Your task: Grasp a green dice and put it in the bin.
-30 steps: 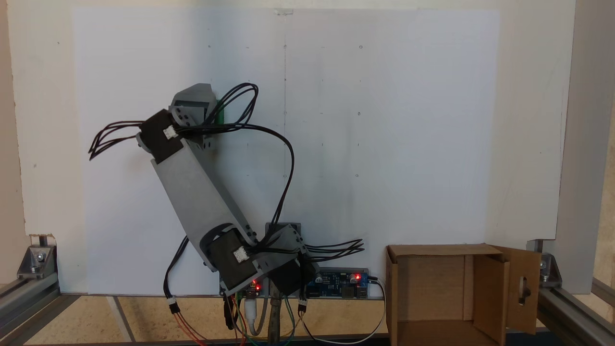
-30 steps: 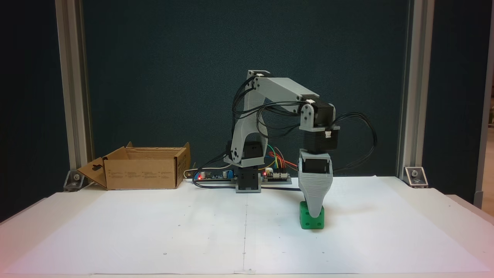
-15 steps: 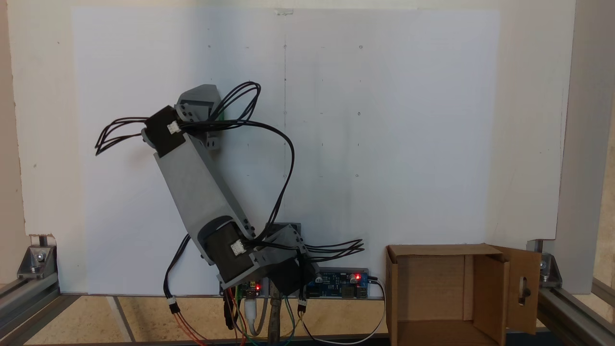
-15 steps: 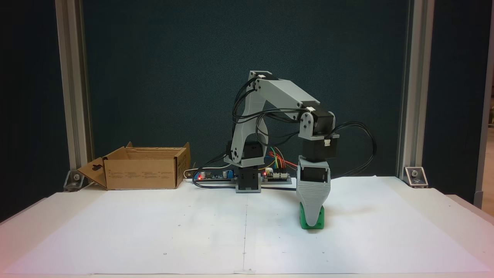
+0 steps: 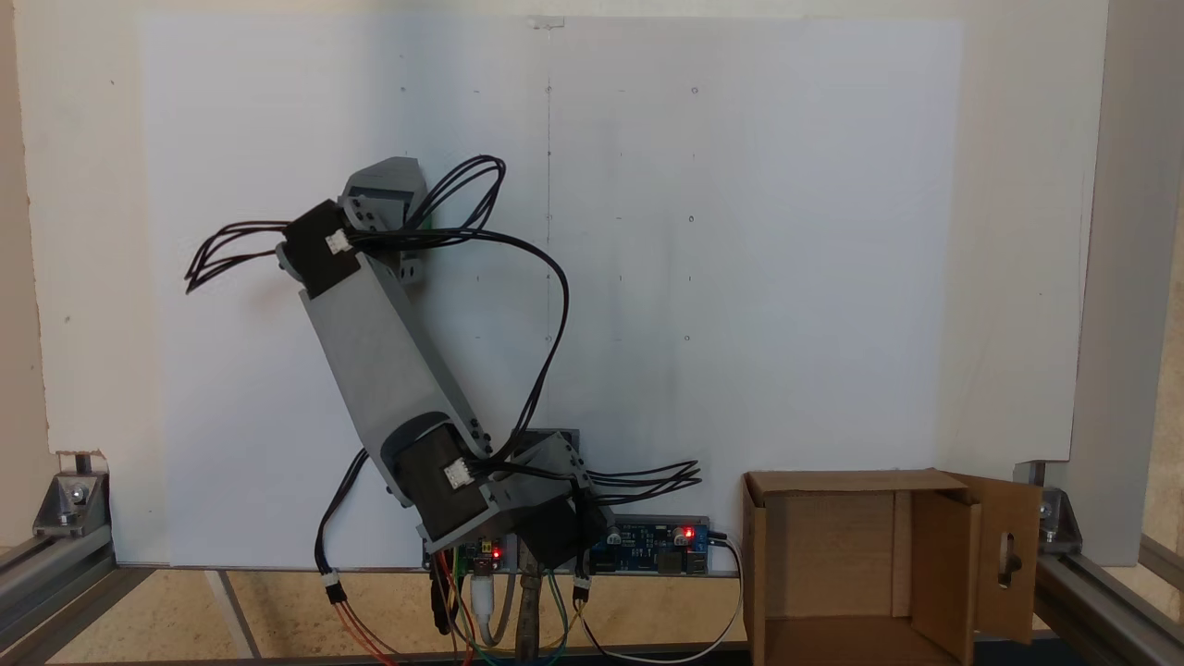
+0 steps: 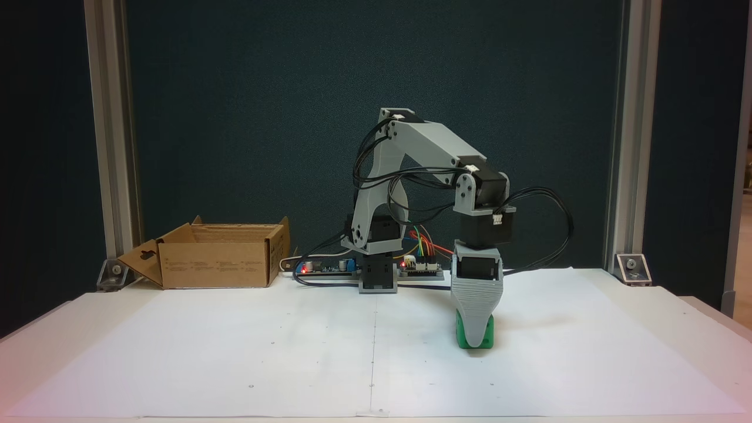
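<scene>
The green dice (image 6: 462, 333) rests on the white paper, right of centre in a fixed view. My grey gripper (image 6: 476, 338) points straight down over it, and the front jaw covers the middle of the die's face down to near the paper. The other jaw lies behind the first, so the gap between them is hidden. From above, the arm's wrist (image 5: 381, 192) hides the fingers. The bin (image 6: 214, 264) is a brown cardboard box at the far left by the arm's base; it also appears as the bin (image 5: 823, 541) at lower right, its slotted flap folded out.
Circuit boards (image 6: 329, 267) and coloured wires sit beside the arm's base (image 6: 376, 276) at the back of the white paper sheet (image 6: 235, 352). Aluminium frame posts (image 6: 111, 147) stand at both back corners. Black cable loops (image 6: 552, 223) hang off the wrist.
The gripper has come down lower over the green dice, so the jaw covers more of its face. The forearm tilted further down. The die and the bin stayed put.
</scene>
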